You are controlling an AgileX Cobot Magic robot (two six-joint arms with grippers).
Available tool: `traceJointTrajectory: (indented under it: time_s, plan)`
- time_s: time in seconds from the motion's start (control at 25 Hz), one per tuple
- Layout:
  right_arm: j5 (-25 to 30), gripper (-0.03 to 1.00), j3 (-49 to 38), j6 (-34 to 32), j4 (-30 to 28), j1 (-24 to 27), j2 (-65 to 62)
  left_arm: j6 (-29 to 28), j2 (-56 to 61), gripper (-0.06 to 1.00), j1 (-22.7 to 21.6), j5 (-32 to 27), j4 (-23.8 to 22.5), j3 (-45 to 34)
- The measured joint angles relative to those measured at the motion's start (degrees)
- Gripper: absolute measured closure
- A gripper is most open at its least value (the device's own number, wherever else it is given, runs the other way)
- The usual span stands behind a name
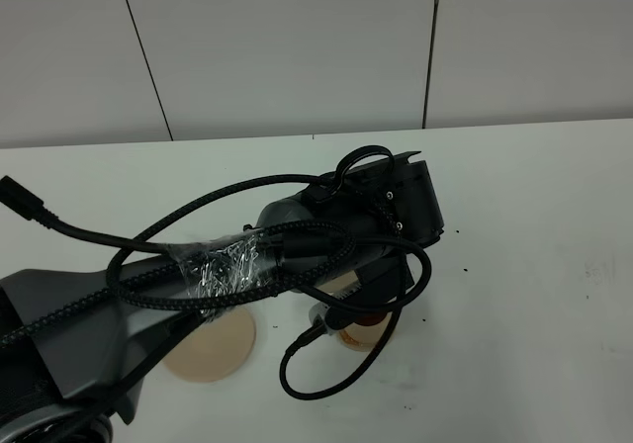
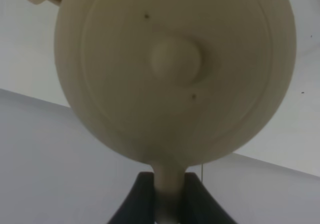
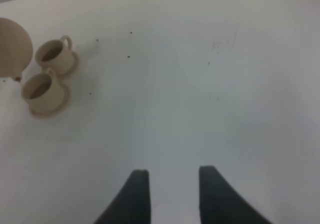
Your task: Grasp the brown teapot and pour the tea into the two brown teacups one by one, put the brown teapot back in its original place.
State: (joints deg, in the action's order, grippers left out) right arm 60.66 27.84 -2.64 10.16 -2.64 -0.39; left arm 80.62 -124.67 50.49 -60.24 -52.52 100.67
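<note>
While clamped in left pincer (image 2: 167, 196): brown teapot (image 2: 175, 69), tilted.
Above two teacups (image 3: 45, 79) on table (image 3: 200, 84); right pincer (image 3: 170, 194) apart, empty.

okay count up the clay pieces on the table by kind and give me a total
Teapot: 1, held in the left claw
Teacups: 2
Small cup saucers: 2
Large saucer: 1
Total: 6

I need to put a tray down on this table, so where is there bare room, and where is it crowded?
The right half of the white table is bare, from the two teacups outward to the right gripper. The strip along the back wall also looks free. It is crowded near the middle: the left gripper holds the teapot above the cups, with the big saucer beside them.
</note>
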Motion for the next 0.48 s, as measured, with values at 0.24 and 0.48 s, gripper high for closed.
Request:
traceJointTrajectory:
  time_s: [0.24, 0.48]
  plan:
    - [0.0, 0.73, 0.0, 0.0, 0.0, 0.0, 0.0, 0.0, 0.0, 0.78, 0.0, 0.0, 0.0, 0.0]
    - [0.0, 0.73, 0.0, 0.0, 0.0, 0.0, 0.0, 0.0, 0.0, 0.78, 0.0, 0.1, 0.0, 0.0]
